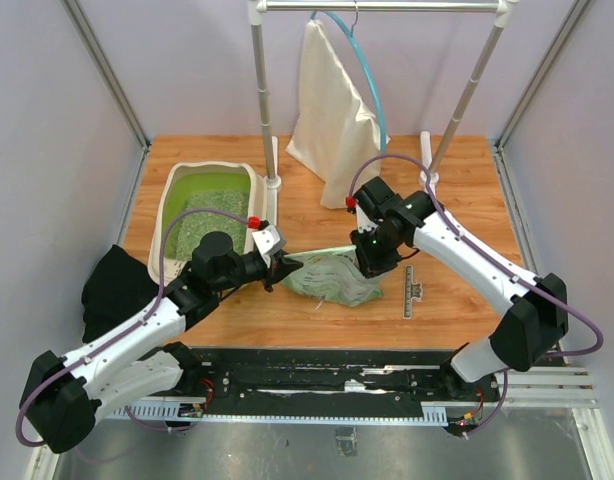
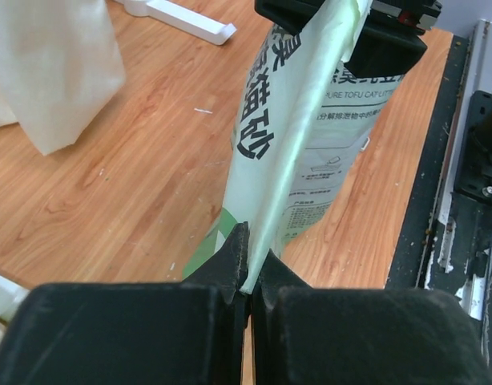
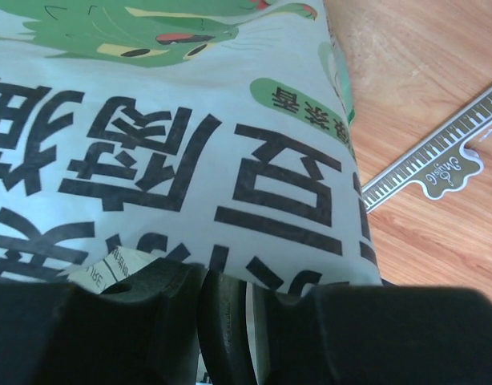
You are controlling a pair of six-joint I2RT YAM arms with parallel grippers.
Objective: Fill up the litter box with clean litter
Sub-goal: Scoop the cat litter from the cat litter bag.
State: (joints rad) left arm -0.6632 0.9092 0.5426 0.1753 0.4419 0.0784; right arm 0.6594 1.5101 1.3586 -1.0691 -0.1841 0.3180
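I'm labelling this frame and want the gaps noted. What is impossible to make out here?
- How full the bag is: every view, opaque plastic.
- Litter box near corner: top view, left arm covers it.
- Where the right fingers pinch the bag: right wrist view, blurred and cut off at the bottom edge.

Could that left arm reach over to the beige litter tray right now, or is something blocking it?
Probably yes: the litter box lies close beside the left tool, with nothing standing between. But that tool is clamped on the bag, so the bag would come along.
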